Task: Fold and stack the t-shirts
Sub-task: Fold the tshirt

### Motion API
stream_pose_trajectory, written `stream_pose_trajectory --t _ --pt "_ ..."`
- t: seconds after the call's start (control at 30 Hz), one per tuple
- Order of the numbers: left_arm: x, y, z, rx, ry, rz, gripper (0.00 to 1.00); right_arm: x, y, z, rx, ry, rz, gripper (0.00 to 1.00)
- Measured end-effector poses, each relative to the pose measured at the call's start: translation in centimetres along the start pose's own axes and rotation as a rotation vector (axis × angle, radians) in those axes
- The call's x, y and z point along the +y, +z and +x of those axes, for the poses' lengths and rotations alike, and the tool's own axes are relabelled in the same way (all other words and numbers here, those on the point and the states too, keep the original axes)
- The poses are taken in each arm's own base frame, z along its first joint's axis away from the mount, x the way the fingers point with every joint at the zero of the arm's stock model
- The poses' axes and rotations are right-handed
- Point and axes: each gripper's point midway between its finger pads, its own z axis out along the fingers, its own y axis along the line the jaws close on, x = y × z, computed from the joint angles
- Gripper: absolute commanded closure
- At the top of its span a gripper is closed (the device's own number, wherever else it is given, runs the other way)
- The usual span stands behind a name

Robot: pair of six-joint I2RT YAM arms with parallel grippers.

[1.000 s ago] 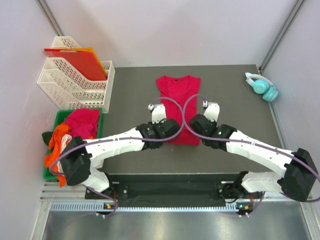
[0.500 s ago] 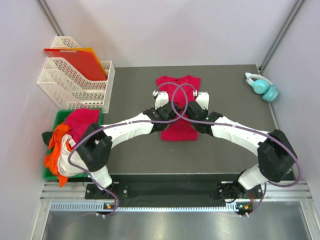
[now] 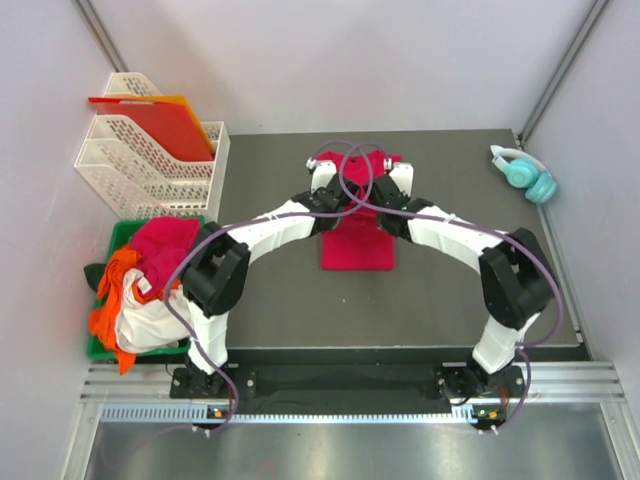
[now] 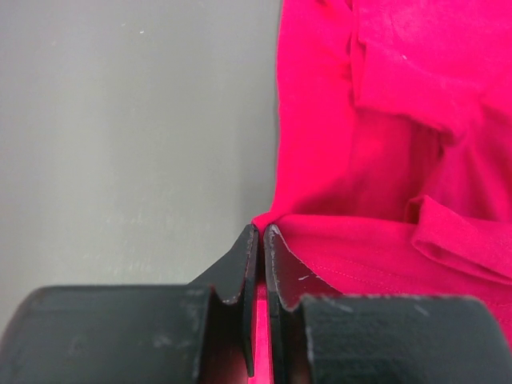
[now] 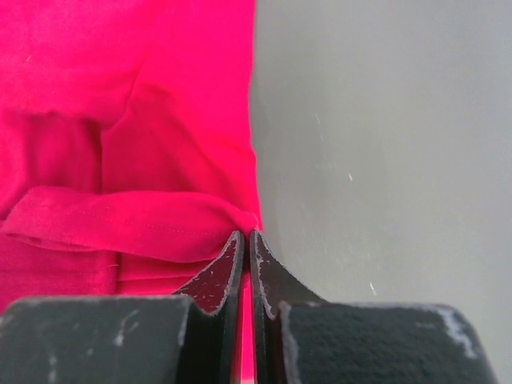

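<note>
Crimson, plain, soft t-shirt (image 3: pixel 357 250) lies mid table (image 3: pixel 450 300), folded over on itself and creased. At its hem corners the left gripper (image 4: pixel 260 232) and right gripper (image 5: pixel 244 236) pinch the cloth, fingers clamped tight.

Top external: high, behind the arm bases, looking down and forward. It is far enough back to take in the whole table (image 3: pixel 450 290), with the crimson t-shirt (image 3: pixel 357 245) near mid-frame.

Left wrist: very close, sighting along the left gripper (image 4: pixel 262 230) at the shirt's left edge.

Right wrist: equally close, along the right gripper (image 5: pixel 246 234), at the shirt's right edge.

Shared by all three — the shirt.
</note>
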Motion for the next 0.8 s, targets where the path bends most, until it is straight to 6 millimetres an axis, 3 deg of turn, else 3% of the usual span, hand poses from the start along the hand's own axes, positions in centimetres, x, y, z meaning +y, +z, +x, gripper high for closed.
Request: stream_pose_trajectory --t 0.13,0.17,0.2,0.23,0.27,0.3,0.4,0.53,0.67,0.7,0.8 --pt "-0.2 1.9 0.6 0.027 0.004 -0.008 1.00 0.3 2.0 0.4 0.031 -0.003 0.007 0.99" --pt "-0.3 2.3 0.8 0.035 0.005 -0.009 0.95 0.2 2.2 0.5 0.034 -0.003 0.009 0.89" --pt "-0.3 2.5 1.0 0.042 0.007 -0.009 0.86 0.3 2.4 0.7 0.041 -0.006 0.009 0.67" --pt "-0.3 2.7 1.3 0.048 0.008 -0.009 0.76 0.3 2.6 0.8 0.047 -0.009 0.006 0.58" --pt "-0.2 2.8 1.3 0.050 0.009 -0.010 0.57 0.3 2.7 0.9 0.049 -0.005 0.006 0.50" --pt "-0.2 2.8 1.3 0.050 0.011 -0.012 0.49 0.3 2.7 0.9 0.050 -0.013 0.007 0.39" --pt "-0.2 2.7 0.6 0.034 0.011 -0.005 0.29 0.2 2.4 0.4 0.038 -0.024 0.001 0.30" --pt "-0.3 1.0 -1.2 -0.004 -0.011 0.027 0.33 0.1 0.2 -1.5 -0.009 -0.005 -0.029 0.32" --pt "0.1 -2.2 -2.7 -0.049 -0.056 0.079 0.42 -0.3 -3.9 -3.1 -0.086 0.046 -0.099 0.38" --pt "0.3 -3.0 -2.6 -0.053 -0.065 0.089 0.43 -0.4 -4.8 -2.8 -0.098 0.057 -0.119 0.39" --pt "0.0 -4.8 -0.5 -0.041 -0.064 0.120 0.47 -0.5 -5.9 0.6 -0.068 0.049 -0.150 0.42"
